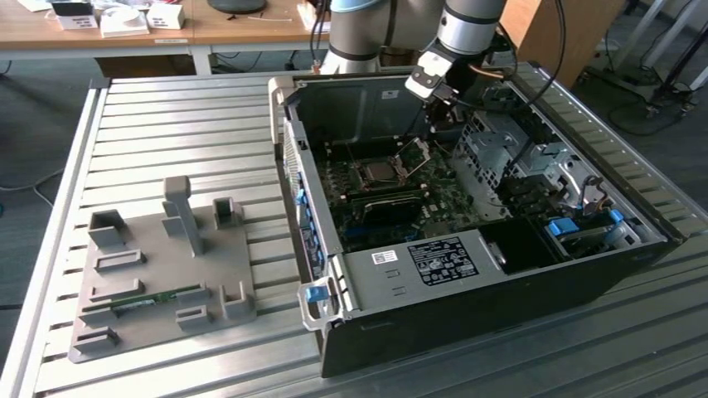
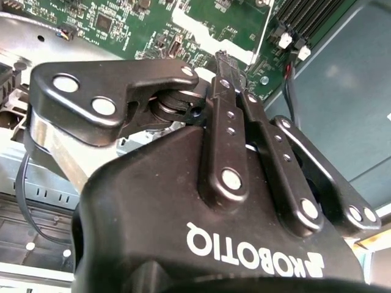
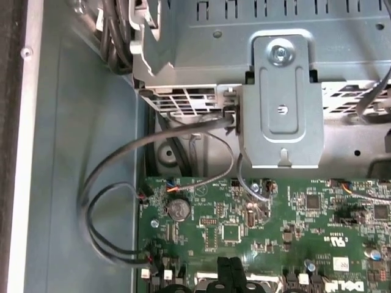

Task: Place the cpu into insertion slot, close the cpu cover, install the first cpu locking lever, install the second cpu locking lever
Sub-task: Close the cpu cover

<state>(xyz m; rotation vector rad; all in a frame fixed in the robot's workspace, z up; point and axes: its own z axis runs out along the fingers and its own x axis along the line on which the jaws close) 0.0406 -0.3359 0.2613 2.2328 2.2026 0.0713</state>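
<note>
Beyond the far edge of the insertion slot (image 1: pixel 382 172), the gripper (image 1: pixel 448 116) hovers, jaws pressed together, apparently empty; the slot lies nearer the camera, toward the exterior view's left.

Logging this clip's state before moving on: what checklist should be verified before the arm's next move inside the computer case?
1. Is the gripper free? It is shut, with nothing seen in it: ok.
2. Is the gripper clear of the insertion slot? It hangs over the case's end nearest the arm's base, apart from the slot: ok.
3. Is the cpu seated in the slot? Cannot tell.
4. Is the cpu cover closed? It looks raised beside the slot: not ok.
5. Are the black cables beside the green board out of the way? Cannot tell.
</note>
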